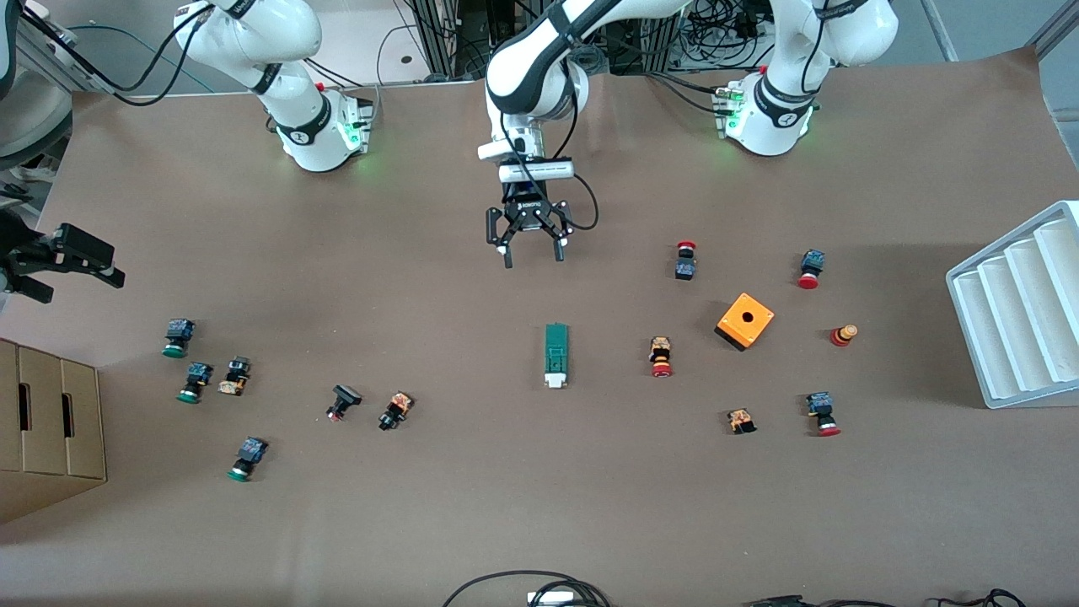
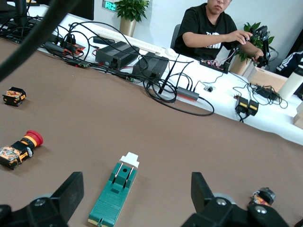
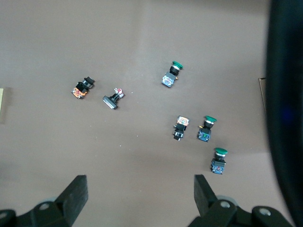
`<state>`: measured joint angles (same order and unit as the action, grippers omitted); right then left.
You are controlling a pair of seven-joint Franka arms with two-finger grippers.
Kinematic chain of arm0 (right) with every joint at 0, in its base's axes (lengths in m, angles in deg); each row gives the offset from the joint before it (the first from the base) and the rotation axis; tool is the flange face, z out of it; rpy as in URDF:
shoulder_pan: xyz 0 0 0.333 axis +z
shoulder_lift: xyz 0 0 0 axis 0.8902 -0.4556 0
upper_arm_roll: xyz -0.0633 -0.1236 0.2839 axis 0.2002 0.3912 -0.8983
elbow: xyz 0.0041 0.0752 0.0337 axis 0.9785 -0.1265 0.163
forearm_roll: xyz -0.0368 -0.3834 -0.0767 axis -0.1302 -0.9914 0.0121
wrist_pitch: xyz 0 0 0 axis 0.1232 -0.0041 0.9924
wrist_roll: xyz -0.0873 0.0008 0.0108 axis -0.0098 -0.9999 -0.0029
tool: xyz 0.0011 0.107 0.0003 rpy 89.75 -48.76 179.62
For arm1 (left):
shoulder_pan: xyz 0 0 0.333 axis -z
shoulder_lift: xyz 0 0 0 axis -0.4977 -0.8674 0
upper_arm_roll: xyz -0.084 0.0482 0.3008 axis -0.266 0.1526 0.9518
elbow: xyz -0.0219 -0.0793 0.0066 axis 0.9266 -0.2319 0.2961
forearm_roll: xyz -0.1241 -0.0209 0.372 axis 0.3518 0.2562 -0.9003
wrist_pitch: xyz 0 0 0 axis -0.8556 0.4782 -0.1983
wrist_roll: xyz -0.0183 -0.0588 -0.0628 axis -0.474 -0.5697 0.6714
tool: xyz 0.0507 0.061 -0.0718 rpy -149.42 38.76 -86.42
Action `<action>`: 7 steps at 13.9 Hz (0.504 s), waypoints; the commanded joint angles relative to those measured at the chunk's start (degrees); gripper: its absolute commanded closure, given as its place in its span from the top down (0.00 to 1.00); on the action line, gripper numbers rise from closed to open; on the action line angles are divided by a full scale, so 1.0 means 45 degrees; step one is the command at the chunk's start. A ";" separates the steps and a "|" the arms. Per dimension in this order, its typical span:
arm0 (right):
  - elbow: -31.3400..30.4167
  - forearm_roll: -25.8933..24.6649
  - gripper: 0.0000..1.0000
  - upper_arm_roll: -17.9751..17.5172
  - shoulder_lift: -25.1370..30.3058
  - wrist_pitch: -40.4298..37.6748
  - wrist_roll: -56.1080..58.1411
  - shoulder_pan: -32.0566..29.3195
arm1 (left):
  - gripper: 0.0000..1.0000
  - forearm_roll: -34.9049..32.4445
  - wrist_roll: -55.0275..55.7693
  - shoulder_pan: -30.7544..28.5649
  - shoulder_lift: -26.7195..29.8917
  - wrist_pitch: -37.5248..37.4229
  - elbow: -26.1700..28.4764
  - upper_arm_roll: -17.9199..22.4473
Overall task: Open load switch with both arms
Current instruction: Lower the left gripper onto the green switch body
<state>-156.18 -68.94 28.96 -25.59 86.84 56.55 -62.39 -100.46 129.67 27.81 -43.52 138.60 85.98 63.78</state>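
- A cardboard box sits at the lower edge of the frame's side nearest the right arm's end of the table.
- The right gripper hangs above that same end, at mid-height of the frame. Its fingers are spread wide and hold nothing. The right wrist view looks straight down on the buttons below it.
- Three green-capped push buttons lie scattered in the lower part of the frame at this end. An orange-and-black button part lies among them.
- Toward the centre lie a black-headed button and, just beside it, another orange-and-black piece.
- The left gripper hangs in the upper middle of the frame, tilted far forward. Its fingers are open and empty, over bare table a little farther from the front camera than the switch.
- The load switch lies flat at the centre of the frame. Its long side runs toward the front camera and its white tab is at the nearer end. Nothing touches it, and it is seen between the open fingers in the left wrist view.
- A red-capped button lies near the switch, toward the left arm's end.
- The orange box stands next along, with its round hole facing up and more red-capped buttons scattered around it.
- A white ribbed tray lies at the frame's edge on the left arm's end.
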 commanded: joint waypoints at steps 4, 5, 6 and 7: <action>-0.0021 -0.0172 1.00 -0.0075 -0.0047 -0.0065 -0.0004 -0.0015 | 1.00 -0.0280 -0.2263 0.0077 -0.0059 0.0121 0.0006 0.0154; -0.0021 -0.0191 1.00 -0.0095 -0.0047 -0.0065 -0.0004 -0.0015 | 1.00 -0.0280 -0.2517 0.0058 -0.0117 0.0063 0.0006 0.0154; -0.0021 -0.0191 1.00 -0.0095 -0.0047 -0.0065 -0.0004 0.0004 | 1.00 -0.0280 -0.2635 0.0058 -0.0215 0.0024 0.0006 0.0154; -0.0021 -0.0191 1.00 -0.0095 -0.0066 -0.0065 -0.0004 0.0004 | 1.00 -0.0280 -0.2578 0.0077 -0.0332 0.0004 -0.0033 0.0173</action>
<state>-156.36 -68.94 28.78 -25.84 86.84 56.55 -62.38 -100.74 118.92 27.80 -44.18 138.60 86.00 64.02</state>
